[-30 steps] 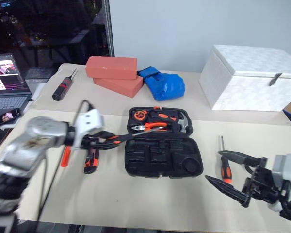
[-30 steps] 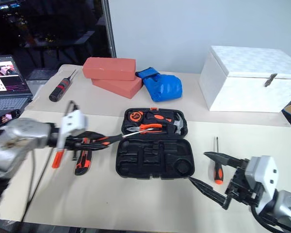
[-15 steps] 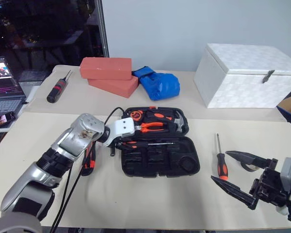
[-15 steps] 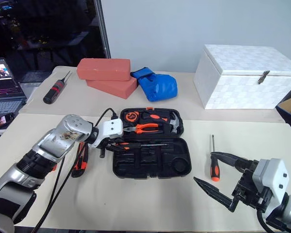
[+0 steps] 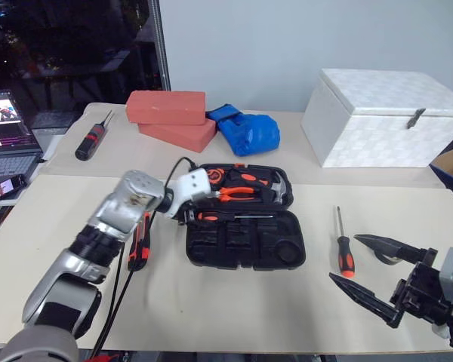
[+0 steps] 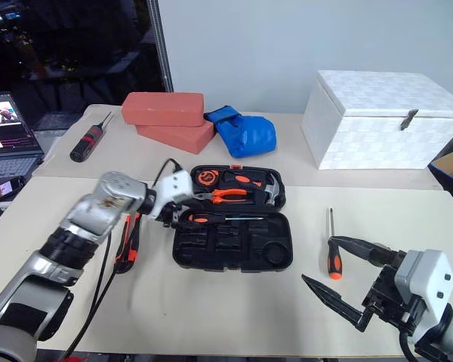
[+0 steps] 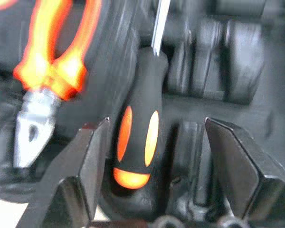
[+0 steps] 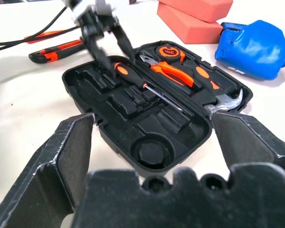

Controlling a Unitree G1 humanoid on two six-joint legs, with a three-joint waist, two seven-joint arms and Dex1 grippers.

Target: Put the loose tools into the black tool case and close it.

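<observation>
A beige table [image 5: 211, 317] is seen carrying everything, with a white box [image 5: 385, 117] set at its far right and two red bricks [image 5: 174, 117] stacked at the back, left of centre, a crumpled blue cloth [image 5: 249, 132] lying just beside them. The black tool case [image 5: 245, 245] is laid open near the middle of the table, its lid half holding orange-handled pliers [image 5: 238, 194], a hammer [image 5: 281, 188] and a tape measure [image 5: 214, 177]. The left gripper [image 7: 154, 156] is poised at the near-left end of the case's hinge line; its fingers [image 7: 92, 156] are spread apart on either side of a black-and-orange screwdriver [image 7: 137, 147], which is seated in the case along the hinge side, and no grip on the handle can be seen. The right gripper [image 5: 377, 275] is held well above the table's near right edge, its two fingers splayed wide with nothing between them. A second black-and-orange screwdriver [image 5: 346, 253] is left lying on the table to the right of the case, near the right gripper, shaft pointing away. An orange-black utility knife [image 5: 140, 241] is found on the table to the left of the case, partly hidden by the left arm. A black screwdriver with a red band [image 5: 90, 139] is lying apart at the far left.
</observation>
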